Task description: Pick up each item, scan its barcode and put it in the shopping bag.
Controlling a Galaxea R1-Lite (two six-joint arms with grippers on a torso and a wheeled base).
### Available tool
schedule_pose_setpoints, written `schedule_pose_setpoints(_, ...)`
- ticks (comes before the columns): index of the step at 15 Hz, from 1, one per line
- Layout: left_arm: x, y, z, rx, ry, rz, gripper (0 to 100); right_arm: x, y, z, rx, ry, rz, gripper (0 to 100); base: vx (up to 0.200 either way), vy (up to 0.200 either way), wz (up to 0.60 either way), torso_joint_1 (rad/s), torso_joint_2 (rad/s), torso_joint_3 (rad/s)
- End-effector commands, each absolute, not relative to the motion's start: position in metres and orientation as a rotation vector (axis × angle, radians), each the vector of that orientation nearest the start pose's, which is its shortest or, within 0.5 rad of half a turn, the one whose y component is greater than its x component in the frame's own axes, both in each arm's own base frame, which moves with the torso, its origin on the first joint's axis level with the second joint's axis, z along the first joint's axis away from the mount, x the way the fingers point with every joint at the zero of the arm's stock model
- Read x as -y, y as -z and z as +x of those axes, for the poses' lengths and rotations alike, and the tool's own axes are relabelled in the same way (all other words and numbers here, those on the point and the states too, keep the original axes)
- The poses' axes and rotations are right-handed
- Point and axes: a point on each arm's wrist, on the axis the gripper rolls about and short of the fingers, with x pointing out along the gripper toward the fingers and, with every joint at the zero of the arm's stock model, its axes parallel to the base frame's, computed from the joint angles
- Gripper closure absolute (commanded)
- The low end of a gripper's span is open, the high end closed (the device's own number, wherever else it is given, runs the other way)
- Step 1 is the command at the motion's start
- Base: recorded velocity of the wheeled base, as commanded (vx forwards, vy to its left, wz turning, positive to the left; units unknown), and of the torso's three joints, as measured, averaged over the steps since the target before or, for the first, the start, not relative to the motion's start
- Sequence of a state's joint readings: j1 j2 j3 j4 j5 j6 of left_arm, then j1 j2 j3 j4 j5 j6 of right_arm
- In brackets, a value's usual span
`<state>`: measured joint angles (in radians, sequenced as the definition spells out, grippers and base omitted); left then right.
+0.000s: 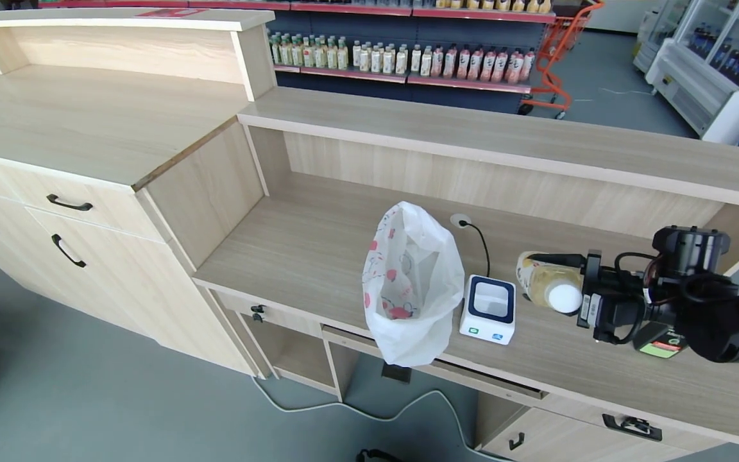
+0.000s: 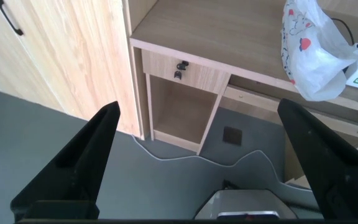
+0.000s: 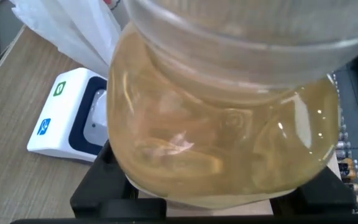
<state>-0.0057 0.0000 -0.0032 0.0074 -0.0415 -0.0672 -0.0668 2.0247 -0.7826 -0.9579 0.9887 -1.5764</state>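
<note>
My right gripper (image 1: 559, 282) is shut on a bottle (image 1: 546, 282) of pale yellow drink with a white cap, held on its side just right of the white barcode scanner (image 1: 489, 309) on the counter. In the right wrist view the bottle (image 3: 222, 130) looms close, with the scanner (image 3: 70, 121) beyond it. The white shopping bag (image 1: 411, 282) with red prints stands open left of the scanner, empty. My left gripper (image 2: 204, 162) hangs open low over the floor in front of the counter, nothing between its fingers (image 2: 82, 158).
A black cable (image 1: 482, 244) runs from the scanner to a hole in the counter. The raised back ledge (image 1: 504, 138) borders the counter's far side. Drawers and an open compartment (image 2: 179, 115) sit under the counter. Store shelves with bottles stand behind.
</note>
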Motion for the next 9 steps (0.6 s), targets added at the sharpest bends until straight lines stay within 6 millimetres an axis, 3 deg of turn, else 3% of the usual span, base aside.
schedule_pose_setpoints(1, 0.001, -0.076, -0.023, -0.006, 0.047, -0.068, 0, 0.003, -0.092, 0.355, 0.503, -0.905, -1.292, 100, 0.0, 0.0, 0.0, 0.0, 0.0, 0.0)
schedule_pose_setpoints(9, 0.001, -0.076, -0.023, -0.006, 0.047, -0.068, 0, 0.003, -0.073, 0.361, 0.488, -0.917, -1.281, 100, 0.0, 0.0, 0.0, 0.0, 0.0, 0.0)
